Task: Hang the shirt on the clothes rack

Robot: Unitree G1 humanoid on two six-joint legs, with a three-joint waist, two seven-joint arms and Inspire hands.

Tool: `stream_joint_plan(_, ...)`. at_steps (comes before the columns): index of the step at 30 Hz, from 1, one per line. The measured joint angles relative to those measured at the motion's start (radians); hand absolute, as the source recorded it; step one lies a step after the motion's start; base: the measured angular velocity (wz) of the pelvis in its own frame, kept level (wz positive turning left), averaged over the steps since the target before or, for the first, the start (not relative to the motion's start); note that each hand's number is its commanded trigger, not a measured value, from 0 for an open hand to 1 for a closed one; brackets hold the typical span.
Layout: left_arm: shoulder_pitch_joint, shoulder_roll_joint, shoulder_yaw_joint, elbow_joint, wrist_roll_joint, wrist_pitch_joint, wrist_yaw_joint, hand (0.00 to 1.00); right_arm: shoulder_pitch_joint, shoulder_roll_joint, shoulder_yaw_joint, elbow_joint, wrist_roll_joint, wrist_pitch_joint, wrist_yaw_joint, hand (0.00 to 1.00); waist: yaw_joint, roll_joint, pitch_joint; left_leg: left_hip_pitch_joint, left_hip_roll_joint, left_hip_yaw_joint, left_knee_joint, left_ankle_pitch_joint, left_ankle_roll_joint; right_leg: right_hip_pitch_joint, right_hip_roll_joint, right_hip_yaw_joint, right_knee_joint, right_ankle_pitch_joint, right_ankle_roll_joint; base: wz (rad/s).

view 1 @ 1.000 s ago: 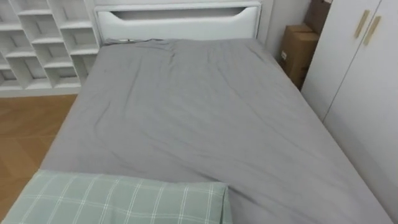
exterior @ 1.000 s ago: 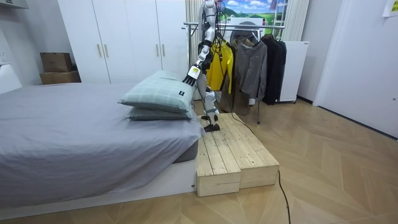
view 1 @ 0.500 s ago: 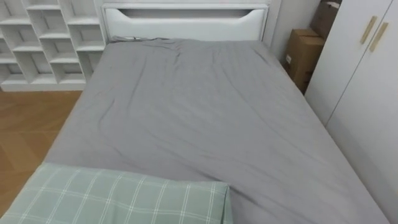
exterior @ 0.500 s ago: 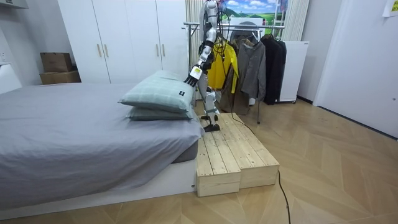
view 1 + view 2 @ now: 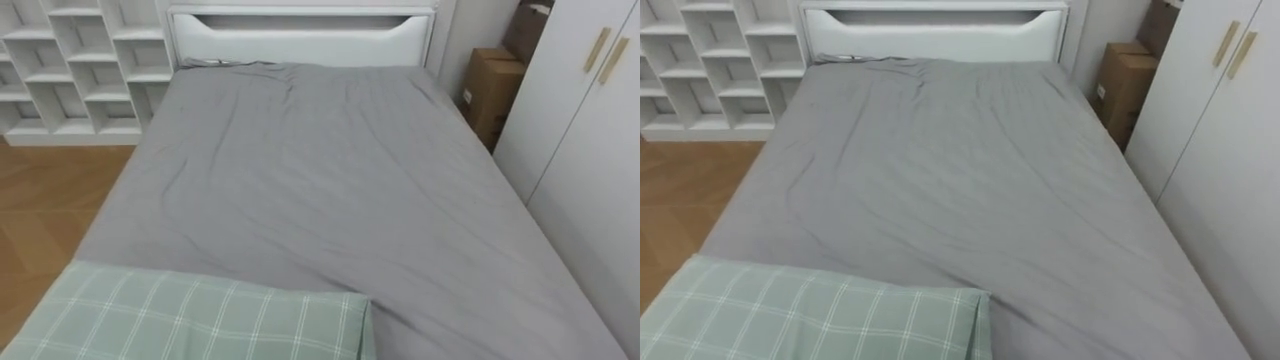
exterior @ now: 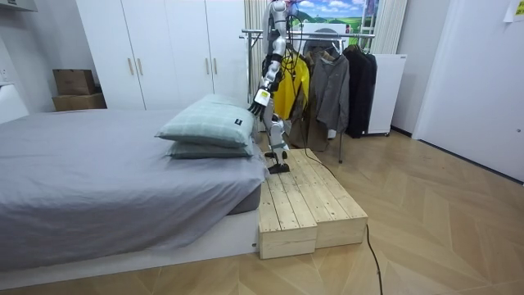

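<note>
**A:** What has moved?

**B:** In the left eye view the whole picture has slid slightly sideways. That is the head turning. The bed (image 5: 330, 190), the checked pillow (image 5: 200, 320) at the near end and the headboard (image 5: 300, 40) lie as before.

**A:** What else is there?

**B:** Open shelves (image 5: 70, 60) stand past the bed's left side. On the right, a cardboard box (image 5: 490, 90) sits beside a wardrobe (image 5: 590, 130).

**A:** And the room view?

**B:** The left hand (image 6: 261, 97) has drawn back from the pillow toward the body. It is too small for me to tell whether its fingers are apart or curled. The robot stands on a wooden platform (image 6: 307, 205) at the bed's pillow end, facing the bed.

**A:** Where are the clothes (image 6: 332, 86)?

**B:** They hang on the rack (image 6: 358, 35) behind the robot, and a yellow jacket (image 6: 291, 86) is nearest its back. I judge that the platform lifts the robot to the height of the rail. I also judge that it looks over the bed in search of a garment to hang.

**A:** What does each view add?

**B:** The room view supplies the hand, the rack and where the robot stands. The eye views supply the shelves and the far end of the bed.

**A:** And the right eye view?

**B:** It shows the same bed from just beside, with the pillow's corner a little further left.
</note>
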Motion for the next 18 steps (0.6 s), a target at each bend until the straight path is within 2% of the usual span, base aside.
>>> stream_joint_plan(5, 0.005, 0.0, -0.001, 0.012, -0.001, 0.007, -0.001, 0.0, -0.006, 0.0, 0.005, 0.001, 0.001, 0.0, 0.001, 0.0, 0.002, 0.0, 0.0004, -0.011, -0.001, -0.01, 0.006, 0.0, 0.0, -0.002, 0.0, -0.001, -0.001, 0.0, 0.0, 0.06)
stream_joint_plan(9, 0.008, 0.003, -0.004, 0.021, -0.002, 0.036, -0.006, 0.0, -0.007, -0.001, 0.01, 0.003, 0.0, 0.001, 0.005, 0.0, -0.003, 0.002, 0.0009, -0.014, -0.002, -0.019, 0.005, 0.0, 0.0, 0.0, 0.0, -0.002, -0.001, 0.0, 0.0, 0.08)
stream_joint_plan(14, 0.01, 0.02, -0.043, 0.02, -0.002, 0.075, -0.01, 0.0, -0.017, -0.001, 0.012, 0.003, 0.0, 0.001, 0.012, 0.0, -0.024, 0.009, -0.0001, -0.025, -0.004, -0.033, 0.009, 0.0, 0.0, -0.003, 0.001, 0.005, -0.002, 0.0, 0.0, 0.08)
stream_joint_plan(18, 0.019, 0.023, -0.061, 0.02, -0.001, 0.08, -0.011, 0.0, -0.017, -0.004, 0.028, 0.003, 0.0, 0.0, 0.008, 0.0, -0.025, 0.016, 0.0022, -0.026, -0.004, -0.034, 0.012, 0.0, 0.0, -0.002, 0.001, 0.006, -0.002, 0.0, 0.0, 0.0)
